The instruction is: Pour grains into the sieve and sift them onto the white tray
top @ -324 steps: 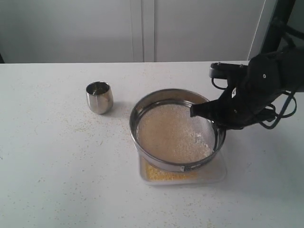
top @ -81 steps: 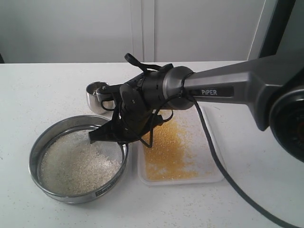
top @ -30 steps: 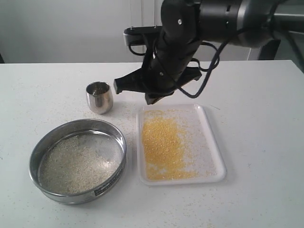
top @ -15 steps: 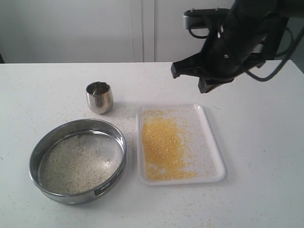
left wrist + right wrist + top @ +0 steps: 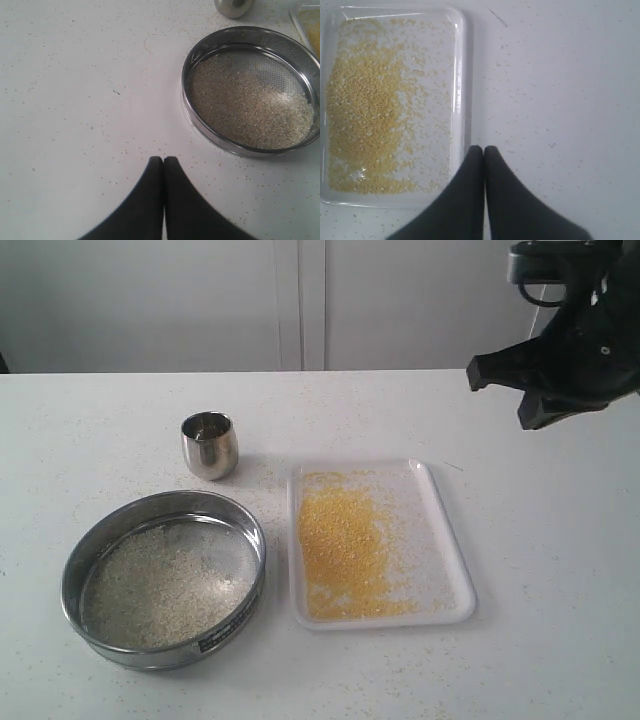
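Spreading under everything, the pale table [image 5: 120,660] is dusted with stray granules. High over its far right side hangs the black right gripper [image 5: 478,374], fingers pressed together and holding nothing; its wrist camera looks down on one long edge of the tray. The left gripper [image 5: 163,159] is likewise clenched and empty, poised over bare table near the sieve. The sieve [image 5: 150,652] rests on the table at front left, carrying a layer of whitish grains [image 5: 150,590] on its mesh. Just beside it, to the right, lies the white tray [image 5: 452,540], flat on the table, with yellow grains [image 5: 345,550] heaped mostly along its left half. A small steel cup [image 5: 209,445] stands upright behind the sieve, apart from both.
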`<control>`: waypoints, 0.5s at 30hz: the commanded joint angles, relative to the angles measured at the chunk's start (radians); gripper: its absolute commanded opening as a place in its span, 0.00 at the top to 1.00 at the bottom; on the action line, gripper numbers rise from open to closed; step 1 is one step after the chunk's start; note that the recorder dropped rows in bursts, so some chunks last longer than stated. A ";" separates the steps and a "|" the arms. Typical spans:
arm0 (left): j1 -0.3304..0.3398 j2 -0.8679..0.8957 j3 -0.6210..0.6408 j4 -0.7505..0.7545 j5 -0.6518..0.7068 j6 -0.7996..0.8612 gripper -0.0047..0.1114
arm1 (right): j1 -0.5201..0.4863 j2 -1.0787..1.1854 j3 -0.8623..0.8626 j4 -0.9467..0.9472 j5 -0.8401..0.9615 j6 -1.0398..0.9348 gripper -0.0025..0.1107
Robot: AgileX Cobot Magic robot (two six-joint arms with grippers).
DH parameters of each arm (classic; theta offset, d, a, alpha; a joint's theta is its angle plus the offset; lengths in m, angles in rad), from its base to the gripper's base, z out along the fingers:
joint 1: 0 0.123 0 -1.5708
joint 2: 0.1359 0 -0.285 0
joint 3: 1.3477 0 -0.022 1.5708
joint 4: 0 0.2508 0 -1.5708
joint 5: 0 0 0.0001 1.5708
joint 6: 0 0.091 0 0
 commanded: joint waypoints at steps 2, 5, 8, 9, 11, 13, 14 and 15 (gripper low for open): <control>0.004 -0.007 0.001 -0.002 0.004 -0.001 0.96 | -0.096 -0.064 0.059 0.073 -0.027 -0.061 0.98; 0.004 -0.007 0.001 -0.002 0.004 -0.001 0.96 | -0.130 -0.107 0.105 0.081 -0.045 -0.061 0.98; 0.004 -0.007 0.001 -0.002 0.004 -0.001 0.96 | -0.134 -0.143 0.133 0.083 -0.050 -0.061 0.98; 0.004 -0.007 0.001 -0.002 0.004 -0.001 0.96 | -0.134 -0.152 0.142 0.083 -0.055 -0.061 0.98; 0.004 -0.007 0.001 -0.002 0.004 -0.001 0.96 | -0.134 -0.175 0.156 0.076 -0.062 -0.061 0.98; 0.004 -0.007 0.001 -0.002 0.004 -0.001 0.96 | -0.134 -0.203 0.177 0.035 -0.076 -0.061 0.98; 0.004 -0.007 0.001 -0.002 0.004 -0.001 0.96 | -0.134 -0.216 0.185 0.017 -0.078 -0.061 0.98; 0.004 -0.007 0.001 -0.002 0.004 -0.001 0.96 | -0.134 -0.229 0.193 -0.001 -0.078 -0.061 0.98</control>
